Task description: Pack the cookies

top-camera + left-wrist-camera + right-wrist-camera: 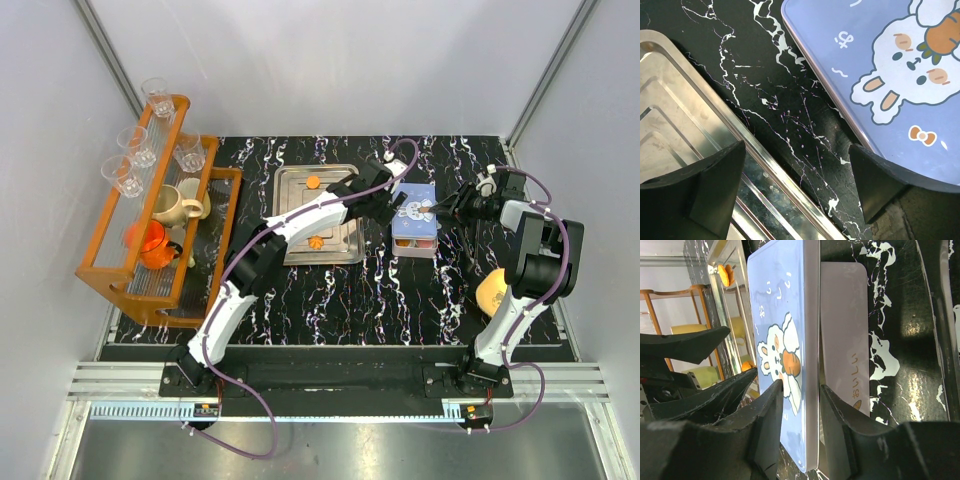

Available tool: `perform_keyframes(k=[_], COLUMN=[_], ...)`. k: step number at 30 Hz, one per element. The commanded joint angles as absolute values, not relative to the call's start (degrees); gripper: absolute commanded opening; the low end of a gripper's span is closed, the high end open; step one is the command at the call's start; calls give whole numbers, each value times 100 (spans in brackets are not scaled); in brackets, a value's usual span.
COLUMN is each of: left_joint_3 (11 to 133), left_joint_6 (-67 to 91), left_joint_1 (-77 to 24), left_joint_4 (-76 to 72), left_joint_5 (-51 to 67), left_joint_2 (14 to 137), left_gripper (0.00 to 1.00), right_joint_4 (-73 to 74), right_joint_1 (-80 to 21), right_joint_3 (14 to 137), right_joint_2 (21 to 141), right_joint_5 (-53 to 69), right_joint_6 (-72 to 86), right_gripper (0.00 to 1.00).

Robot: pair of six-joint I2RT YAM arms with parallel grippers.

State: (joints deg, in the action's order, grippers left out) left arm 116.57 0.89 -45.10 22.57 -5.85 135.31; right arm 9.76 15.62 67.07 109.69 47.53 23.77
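Observation:
Two orange cookies [312, 182] [316, 241] lie on the steel tray [295, 200]; one also shows in the right wrist view [722, 274]. A pink box [414, 242] to the right of the tray holds more cookies at its near end. A blue rabbit-print lid [415, 208] sits tilted over the box. My right gripper [447, 208] [801, 395] is part open around the lid's right edge [785, 340], one finger above and one below. My left gripper [385, 200] [797, 185] is open and empty, low over the table between the tray rim [765, 165] and the lid [880, 65].
An orange rack [150, 220] with glasses, cups and an orange mug stands at the left. A yellow-orange rounded lump [492, 292] lies by the right arm. Grey walls enclose the table.

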Motion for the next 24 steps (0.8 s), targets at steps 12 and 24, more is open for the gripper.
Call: perform_keyframes(k=[12,24], left_joint_3=[12120,12164], left_joint_6=[114,167], left_joint_1=[-4482,-4509], left_joint_4=[2171,2215], left_joint_5=[-475,-413], left_joint_2=[13843,13869], left_gripper=[88,88], right_joint_4=[1002,1019], right_joint_1=[1626,1635], right_joint_3=[6891,6882], right_joint_2=[10731,10652], right_joint_5=[4720,4632], right_joint_6=[2259,2206], right_gripper=[44,45])
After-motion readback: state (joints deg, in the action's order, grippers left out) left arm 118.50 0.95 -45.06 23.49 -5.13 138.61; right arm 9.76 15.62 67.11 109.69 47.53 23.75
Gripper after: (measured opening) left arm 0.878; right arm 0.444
